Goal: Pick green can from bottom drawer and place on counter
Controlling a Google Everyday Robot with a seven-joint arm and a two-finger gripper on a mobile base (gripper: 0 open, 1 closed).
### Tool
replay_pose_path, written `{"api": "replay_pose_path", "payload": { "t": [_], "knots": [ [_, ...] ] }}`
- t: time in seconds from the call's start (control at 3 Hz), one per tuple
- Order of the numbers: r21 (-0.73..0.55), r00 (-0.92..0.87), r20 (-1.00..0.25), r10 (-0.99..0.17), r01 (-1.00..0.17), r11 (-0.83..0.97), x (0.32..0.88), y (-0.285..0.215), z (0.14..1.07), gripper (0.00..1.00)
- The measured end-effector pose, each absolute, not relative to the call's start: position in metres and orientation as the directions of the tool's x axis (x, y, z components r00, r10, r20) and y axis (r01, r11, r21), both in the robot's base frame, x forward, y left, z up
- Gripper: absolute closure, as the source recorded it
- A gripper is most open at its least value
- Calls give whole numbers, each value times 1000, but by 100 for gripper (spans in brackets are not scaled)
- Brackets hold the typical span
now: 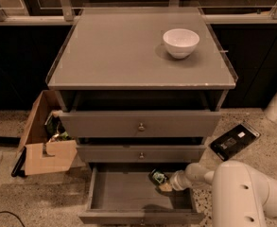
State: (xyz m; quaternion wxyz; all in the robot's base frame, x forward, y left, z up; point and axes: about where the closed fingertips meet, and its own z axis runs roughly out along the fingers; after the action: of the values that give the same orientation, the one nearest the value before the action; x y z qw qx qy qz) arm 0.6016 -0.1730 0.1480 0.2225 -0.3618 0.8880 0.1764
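The green can (157,177) shows as a small dark shiny shape at the back right of the open bottom drawer (128,195), just under the middle drawer's front. My gripper (163,183) reaches into the drawer from the right on a white arm (242,193) and sits right at the can. The counter (124,51) is the wide grey top of the cabinet, far above the gripper.
A white bowl (181,42) stands on the counter at the back right. The top drawer (140,123) and middle drawer (140,152) jut out above the bottom one. An open cardboard box (46,141) sits on the floor at the left, a flat black device (235,140) at the right.
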Motion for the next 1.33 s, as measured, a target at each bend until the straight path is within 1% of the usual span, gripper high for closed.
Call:
{"api": "replay_pose_path", "payload": {
  "t": [0.67, 1.0, 1.33],
  "knots": [
    [169, -505, -597, -624, -839, 517, 581, -173, 193, 100],
    [173, -458, -607, -649, -874, 455, 565, -176, 210, 100],
    [160, -440, -625, -645, -881, 445, 549, -182, 231, 100]
  ]
}}
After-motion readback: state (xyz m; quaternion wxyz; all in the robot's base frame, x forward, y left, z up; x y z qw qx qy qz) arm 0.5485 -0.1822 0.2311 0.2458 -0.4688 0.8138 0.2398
